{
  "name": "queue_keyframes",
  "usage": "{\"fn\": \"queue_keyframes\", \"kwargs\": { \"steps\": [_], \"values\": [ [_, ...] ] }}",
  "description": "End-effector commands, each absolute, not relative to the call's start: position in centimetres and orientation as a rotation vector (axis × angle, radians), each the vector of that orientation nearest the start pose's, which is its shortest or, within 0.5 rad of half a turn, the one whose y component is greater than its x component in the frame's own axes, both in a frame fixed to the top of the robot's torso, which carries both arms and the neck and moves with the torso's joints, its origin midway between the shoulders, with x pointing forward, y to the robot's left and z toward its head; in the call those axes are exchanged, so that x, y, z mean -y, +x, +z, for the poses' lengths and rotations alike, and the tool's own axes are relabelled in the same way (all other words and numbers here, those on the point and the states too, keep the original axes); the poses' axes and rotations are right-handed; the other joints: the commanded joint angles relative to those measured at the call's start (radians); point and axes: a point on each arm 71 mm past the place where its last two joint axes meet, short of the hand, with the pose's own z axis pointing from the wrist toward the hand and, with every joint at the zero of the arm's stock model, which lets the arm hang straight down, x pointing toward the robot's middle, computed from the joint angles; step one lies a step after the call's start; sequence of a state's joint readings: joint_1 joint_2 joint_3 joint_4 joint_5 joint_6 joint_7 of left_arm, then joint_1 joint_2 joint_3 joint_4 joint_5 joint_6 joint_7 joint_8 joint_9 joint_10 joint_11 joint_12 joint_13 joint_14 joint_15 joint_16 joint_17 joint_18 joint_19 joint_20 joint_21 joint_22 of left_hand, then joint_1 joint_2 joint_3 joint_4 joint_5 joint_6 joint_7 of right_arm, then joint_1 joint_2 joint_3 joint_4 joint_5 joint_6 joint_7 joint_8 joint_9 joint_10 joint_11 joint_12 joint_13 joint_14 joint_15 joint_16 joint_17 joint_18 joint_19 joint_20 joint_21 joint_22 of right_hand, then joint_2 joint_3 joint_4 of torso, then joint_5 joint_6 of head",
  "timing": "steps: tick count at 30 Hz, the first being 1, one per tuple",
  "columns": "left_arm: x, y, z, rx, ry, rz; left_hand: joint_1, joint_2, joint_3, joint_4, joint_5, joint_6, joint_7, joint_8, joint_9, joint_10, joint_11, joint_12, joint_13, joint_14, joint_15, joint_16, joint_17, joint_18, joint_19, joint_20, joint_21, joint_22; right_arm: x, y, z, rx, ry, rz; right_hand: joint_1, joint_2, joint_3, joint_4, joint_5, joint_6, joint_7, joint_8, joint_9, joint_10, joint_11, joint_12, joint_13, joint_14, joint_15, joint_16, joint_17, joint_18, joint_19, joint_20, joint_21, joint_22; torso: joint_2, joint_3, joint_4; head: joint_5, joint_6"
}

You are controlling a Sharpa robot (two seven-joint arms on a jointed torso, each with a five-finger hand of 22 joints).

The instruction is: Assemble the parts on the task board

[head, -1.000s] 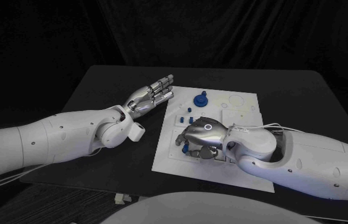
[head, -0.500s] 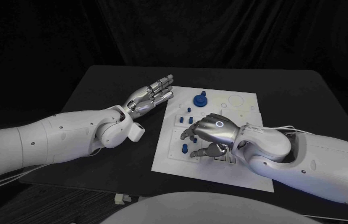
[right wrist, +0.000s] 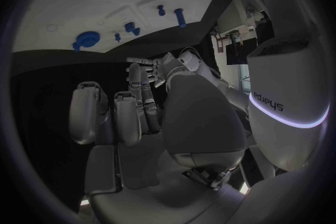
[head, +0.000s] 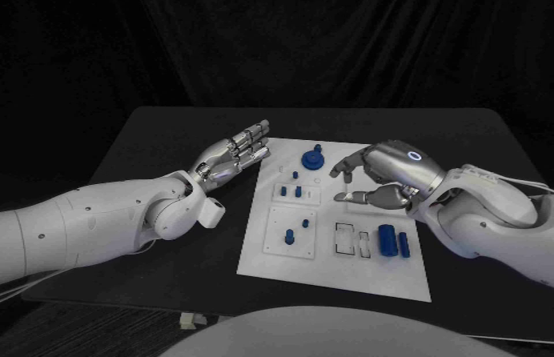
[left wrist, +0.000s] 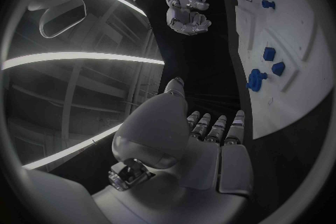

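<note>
The white task board [head: 335, 265] lies mid-table. On it are a round blue knob piece [head: 311, 159] at the far edge, small blue pegs [head: 297, 190] below it, two more pegs [head: 297, 229] in a square plate, and two blue blocks [head: 395, 242] near right beside a black-outlined slot [head: 347, 238]. My right hand [head: 381, 178] hovers over the board's far right, fingers loosely bent and apart, holding nothing. My left hand [head: 237, 155] hovers open beside the board's far left corner. The right wrist view shows the right hand [right wrist: 133, 117], the board [right wrist: 105, 5] and the knob [right wrist: 85, 39].
The black table [head: 173, 133] runs well beyond the board on all sides. My left forearm [head: 115, 217] lies along the board's left side. A black curtain closes off the back.
My right hand has lifted off the board's near middle and moved up to its far right. The two blue blocks it covered now show.
</note>
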State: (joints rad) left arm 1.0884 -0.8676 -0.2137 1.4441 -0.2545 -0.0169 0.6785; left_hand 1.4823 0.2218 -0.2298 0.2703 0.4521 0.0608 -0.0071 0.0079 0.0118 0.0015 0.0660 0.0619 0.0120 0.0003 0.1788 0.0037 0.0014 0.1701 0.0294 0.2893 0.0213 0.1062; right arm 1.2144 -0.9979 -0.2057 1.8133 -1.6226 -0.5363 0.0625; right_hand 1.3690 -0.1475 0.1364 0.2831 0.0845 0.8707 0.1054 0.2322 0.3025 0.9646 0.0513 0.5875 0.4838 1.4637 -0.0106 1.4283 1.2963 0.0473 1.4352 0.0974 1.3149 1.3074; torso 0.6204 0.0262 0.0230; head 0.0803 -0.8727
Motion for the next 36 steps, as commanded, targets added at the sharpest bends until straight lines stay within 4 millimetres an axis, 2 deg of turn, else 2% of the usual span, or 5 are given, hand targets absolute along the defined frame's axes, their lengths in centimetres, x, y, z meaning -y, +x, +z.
{"fn": "queue_keyframes", "kwargs": {
  "steps": [1,16,20,22,36],
  "values": [
    [-22.4,43.5,-26.8,-1.540,-0.770,-1.795,0.007,-0.002,0.006,0.004,0.004,0.007,0.004,0.006,0.002,0.000,0.007,0.007,0.002,0.000,-0.003,-0.004,-0.001,0.005,0.000,-0.001,0.004,0.001,20.3,40.2,-18.6,-1.466,-0.247,0.888,-0.016,0.003,-0.006,0.005,-0.022,0.008,0.003,0.003,-0.005,0.020,-0.007,0.006,0.000,-0.013,-0.008,-0.020,-0.030,0.022,-0.018,-0.004,-0.029,0.170,-0.001,0.0002,-0.0001,-0.009,0.000],
    [-22.3,43.5,-26.7,-1.525,-0.763,-1.797,0.010,-0.006,0.005,0.012,0.007,0.017,0.005,0.007,0.003,0.001,-0.006,0.012,0.002,0.000,-0.015,-0.004,-0.001,0.006,0.000,-0.002,0.004,-0.001,26.5,41.3,-19.0,-1.611,-0.077,0.688,0.118,0.018,0.086,-0.052,0.190,0.087,-0.016,0.002,-0.051,0.163,-0.050,0.120,0.094,-0.071,-0.045,-0.129,-0.166,0.046,-0.078,-0.039,-0.192,0.122,-0.001,-0.0006,-0.0005,-0.086,0.000],
    [-22.3,43.6,-26.7,-1.527,-0.763,-1.798,0.013,-0.005,0.007,0.010,0.008,0.016,0.012,0.007,0.003,0.001,-0.002,0.012,0.002,0.000,-0.014,-0.004,-0.001,0.006,0.000,-0.003,0.004,0.000,27.0,41.4,-19.5,-1.667,-0.045,0.633,0.083,0.023,0.073,-0.045,0.167,0.141,-0.024,0.021,-0.046,0.374,-0.055,0.645,0.651,0.008,-0.048,-0.008,0.017,0.026,-0.022,-0.045,-0.092,0.162,0.001,0.0000,-0.0006,-0.093,0.000],
    [-22.3,43.6,-26.8,-1.528,-0.763,-1.798,0.013,-0.005,0.007,0.010,0.008,0.016,0.012,0.007,0.003,0.001,-0.002,0.012,0.002,0.000,-0.014,-0.004,-0.001,0.006,0.000,-0.003,0.004,0.000,27.2,41.5,-19.8,-1.711,-0.037,0.587,0.015,0.034,0.044,-0.009,0.142,0.185,-0.047,0.048,-0.027,0.488,-0.059,0.824,0.859,0.106,-0.055,0.141,0.272,-0.008,0.057,-0.047,0.079,0.213,0.000,0.0000,-0.0001,-0.098,0.000],
    [-22.3,43.7,-26.9,-1.540,-0.767,-1.797,0.020,-0.005,0.010,0.011,0.010,0.015,0.017,0.006,0.002,0.002,0.029,0.022,0.004,0.000,0.001,-0.004,-0.001,0.006,0.000,-0.001,0.004,-0.001,27.0,41.5,-21.6,-2.085,-0.165,0.183,-0.439,-0.020,0.006,0.014,0.032,0.372,-0.100,0.084,0.079,0.606,-0.106,0.983,1.087,0.107,-0.105,0.143,0.274,-0.047,0.136,-0.098,0.256,0.263,0.001,0.0004,-0.0005,-0.116,0.000]
  ]
}}
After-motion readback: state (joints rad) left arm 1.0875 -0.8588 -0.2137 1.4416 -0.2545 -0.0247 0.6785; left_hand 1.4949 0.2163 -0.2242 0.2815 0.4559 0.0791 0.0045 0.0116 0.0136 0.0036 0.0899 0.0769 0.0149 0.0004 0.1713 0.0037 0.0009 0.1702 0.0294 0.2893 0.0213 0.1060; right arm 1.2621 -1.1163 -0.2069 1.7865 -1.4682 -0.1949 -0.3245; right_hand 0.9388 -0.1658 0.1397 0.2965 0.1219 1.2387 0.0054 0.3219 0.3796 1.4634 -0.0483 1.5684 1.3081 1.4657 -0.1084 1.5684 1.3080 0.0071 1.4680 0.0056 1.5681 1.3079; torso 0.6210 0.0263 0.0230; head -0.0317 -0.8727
